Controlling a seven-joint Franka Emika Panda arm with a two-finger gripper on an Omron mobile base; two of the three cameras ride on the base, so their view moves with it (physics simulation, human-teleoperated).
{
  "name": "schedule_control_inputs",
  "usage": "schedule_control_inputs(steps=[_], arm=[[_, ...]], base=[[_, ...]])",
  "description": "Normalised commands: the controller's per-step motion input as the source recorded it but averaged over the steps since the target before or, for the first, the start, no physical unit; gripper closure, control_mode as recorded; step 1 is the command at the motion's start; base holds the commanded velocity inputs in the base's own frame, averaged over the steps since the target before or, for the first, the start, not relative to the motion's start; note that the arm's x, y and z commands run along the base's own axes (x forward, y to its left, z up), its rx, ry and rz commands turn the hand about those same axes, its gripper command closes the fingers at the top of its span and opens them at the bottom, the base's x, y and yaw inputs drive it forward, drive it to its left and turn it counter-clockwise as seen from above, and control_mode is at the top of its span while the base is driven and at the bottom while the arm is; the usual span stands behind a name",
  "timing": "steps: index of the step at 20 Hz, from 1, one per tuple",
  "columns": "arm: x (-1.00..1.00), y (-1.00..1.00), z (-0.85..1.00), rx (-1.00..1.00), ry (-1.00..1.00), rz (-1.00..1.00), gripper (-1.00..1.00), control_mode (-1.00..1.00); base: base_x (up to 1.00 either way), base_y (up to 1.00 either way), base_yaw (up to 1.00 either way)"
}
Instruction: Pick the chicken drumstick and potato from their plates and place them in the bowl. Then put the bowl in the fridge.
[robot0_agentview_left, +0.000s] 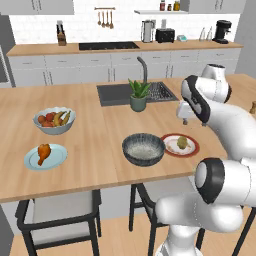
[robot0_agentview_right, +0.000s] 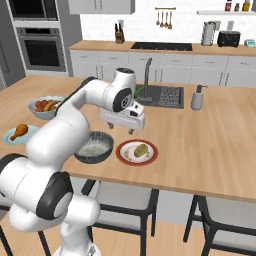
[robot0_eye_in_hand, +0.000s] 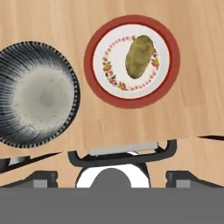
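The chicken drumstick (robot0_agentview_left: 44, 152) lies on the light blue plate (robot0_agentview_left: 57, 161) at the left of the island. On the red-rimmed plate (robot0_eye_in_hand: 131, 101) rests the potato (robot0_eye_in_hand: 140, 56), also seen as the potato (robot0_agentview_right: 141, 149). The dark grey bowl (robot0_agentview_left: 144, 149) stands just left of that plate, with nothing in it. My gripper (robot0_agentview_right: 120, 129) hangs open above the counter, behind the bowl and the red-rimmed plate, fingers pointing down and holding nothing. A narrow grey strip at the left edge beside the oven may be the fridge; I cannot tell.
A pale fruit bowl (robot0_agentview_left: 54, 120) sits behind the blue plate. A potted plant (robot0_agentview_left: 138, 95), the sink (robot0_agentview_left: 117, 93) and tap stand further back, and a soap bottle (robot0_agentview_right: 197, 97) on the right. Stools (robot0_agentview_left: 60, 212) stand under the counter's near edge.
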Motion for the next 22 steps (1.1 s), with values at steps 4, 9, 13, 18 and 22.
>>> schedule_control_inputs(steps=[4,9,13,18,22], arm=[[0.35,-0.53,-0.11,0.01,0.17,-0.07,-1.0,-1.0],[0.73,-0.35,-0.31,0.14,0.21,-0.01,-1.0,-1.0],[0.74,-0.2,-0.45,0.05,0.15,0.0,-1.0,-1.0],[0.49,0.0,-0.65,0.0,0.03,0.0,-1.0,-1.0],[0.5,0.0,-0.68,0.0,0.01,0.0,-1.0,-1.0]], base=[[0.0,0.0,0.0],[0.0,0.0,0.0],[0.0,0.0,0.0],[0.0,0.0,0.0],[0.0,0.0,0.0]])
